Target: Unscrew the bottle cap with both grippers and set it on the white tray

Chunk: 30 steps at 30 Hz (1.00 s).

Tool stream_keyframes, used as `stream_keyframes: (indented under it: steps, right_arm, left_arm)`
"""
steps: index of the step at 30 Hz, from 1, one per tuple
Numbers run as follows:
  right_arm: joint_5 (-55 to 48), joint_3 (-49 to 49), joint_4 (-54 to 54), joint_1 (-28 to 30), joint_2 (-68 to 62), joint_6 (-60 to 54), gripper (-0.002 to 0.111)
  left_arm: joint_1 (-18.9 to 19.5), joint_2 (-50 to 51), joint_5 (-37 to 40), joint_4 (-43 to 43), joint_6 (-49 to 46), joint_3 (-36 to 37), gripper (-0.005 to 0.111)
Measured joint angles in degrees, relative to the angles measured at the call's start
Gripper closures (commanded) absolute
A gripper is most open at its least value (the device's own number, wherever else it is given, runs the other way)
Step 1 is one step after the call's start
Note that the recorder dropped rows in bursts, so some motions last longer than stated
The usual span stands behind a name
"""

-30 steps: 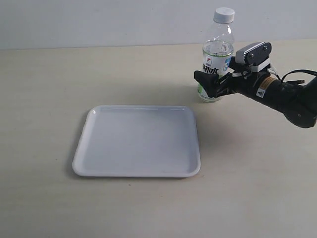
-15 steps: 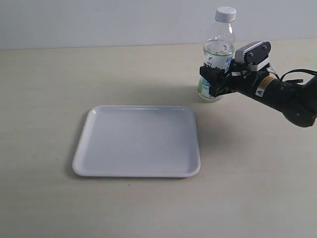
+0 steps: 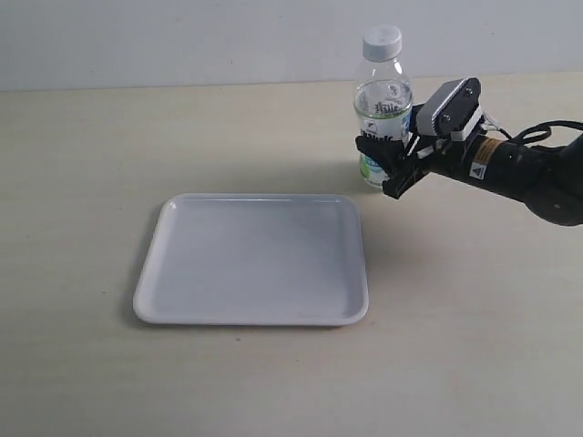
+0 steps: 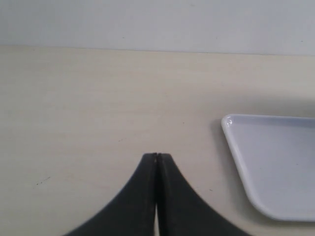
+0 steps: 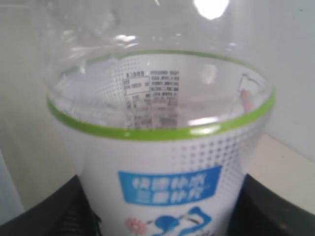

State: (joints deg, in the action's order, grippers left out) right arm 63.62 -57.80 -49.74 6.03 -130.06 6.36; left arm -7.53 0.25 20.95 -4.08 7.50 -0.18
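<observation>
At the left arm's end, the left gripper [image 4: 156,157] has its two dark jaws pressed together, tip against tip. It hangs over the bare beige table [image 4: 74,98], and one rounded corner of the white tray [image 4: 280,162] is near it.

From the exterior camera, the tray lies flat on the table, a little left of the middle and nearer than the bottle [image 3: 383,100]. The bottle is just beyond the tray's far right corner, slightly to the right of it. It is upright, clear in the upper part, with the white, green and blue label around the lower part. The bottle cap [image 3: 383,41] is white and sits on the neck at the very top, well apart from the tray.

The right gripper [image 3: 384,167] reaches in from the right and holds the bottle at its labelled lower part, one jaw on each side. The right wrist view agrees: the label fills the picture, and a dark jaw touches the bottle at each side. I cannot tell if the bottom of the bottle touches the table.
</observation>
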Motion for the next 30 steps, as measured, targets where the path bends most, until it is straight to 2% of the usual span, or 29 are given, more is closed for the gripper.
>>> stream_keyframes:
  steps: [12, 15, 19, 21, 22, 23, 24, 28, 30]
  right_arm:
    - [-5.75, -0.14, -7.81, 0.0, 3.12, 4.07, 0.108]
    - [-5.75, -0.23, -8.27, 0.0, 3.12, 4.07, 0.108]
    - [-5.88, -0.28, -8.38, 0.0, 3.12, 4.07, 0.108]
    - [-6.34, -0.28, -8.51, 0.0, 3.34, 4.2, 0.108]
    - [-6.77, -0.28, -8.6, 0.0, 3.44, 4.31, 0.108]
    - [-7.03, -0.28, -8.64, 0.0, 3.55, 4.3, 0.108]
    - [-7.39, -0.28, -8.73, 0.0, 3.67, 4.3, 0.108]
    - [-7.47, -0.28, -8.73, 0.0, 3.67, 4.42, 0.108]
    - [-7.47, -0.36, -8.73, 0.0, 3.67, 4.42, 0.108]
  left_arm:
    - [0.0, 0.0, -0.76, -1.44, -1.02, 0.0, 0.107]
    - [0.0, 0.0, -9.38, -1.28, -0.56, 0.21, 0.107]
    - [0.0, 0.0, -20.32, -0.29, 9.77, 0.22, 0.107]
    - [0.0, 0.0, -30.82, -0.06, 16.12, 0.33, 0.107]
    - [0.0, 0.0, -38.84, -0.06, 18.42, 0.33, 0.107]
    - [0.0, 0.13, -42.17, -0.06, 19.13, -0.41, 0.107]
    - [0.0, 2.61, -47.68, -0.06, 20.17, -4.81, 0.107]
    - [0.0, 14.86, -51.76, -0.06, 19.06, -18.12, 0.107]
    - [0.0, 24.09, -51.68, -0.55, 17.99, -26.21, 0.107]
